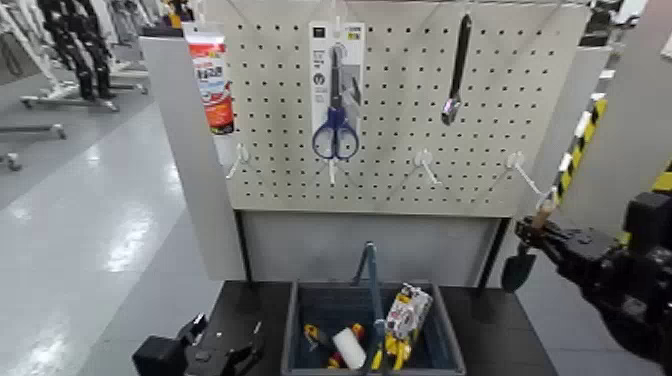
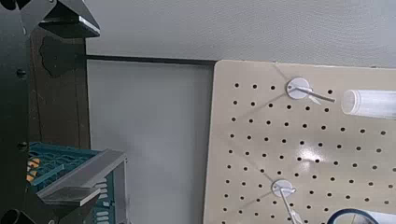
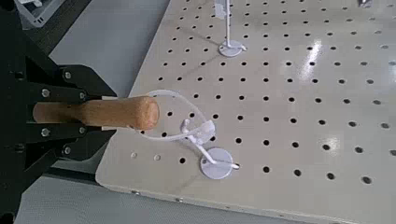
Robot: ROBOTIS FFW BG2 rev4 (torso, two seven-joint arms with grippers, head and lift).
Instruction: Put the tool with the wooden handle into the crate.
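Head view: right tool (image 1: 533,228) clamps the trowel (image 1: 517,270) by the pegboard's (image 1: 400,195) lower right corner; left tool (image 1: 229,328), open, empty, near the counter's (image 1: 500,320) left edge.

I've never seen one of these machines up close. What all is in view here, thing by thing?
pegboard: one, beige, upright behind the crate
white hooks: several, on the pegboard
tube: one, red and white, upper left of the board
scissors: one pair, blue-handled, hanging on a card
long tool: one, black handle, hanging toward the right
trowel: one, light-brown handle, dark blade, in the right gripper
crate: one, blue-grey, on the table
items in crate: several, white, yellow and red
table: one, black, below the board
left gripper: one, black, left of the crate, open
right gripper: one, black, right of the board, closed on the trowel's handle
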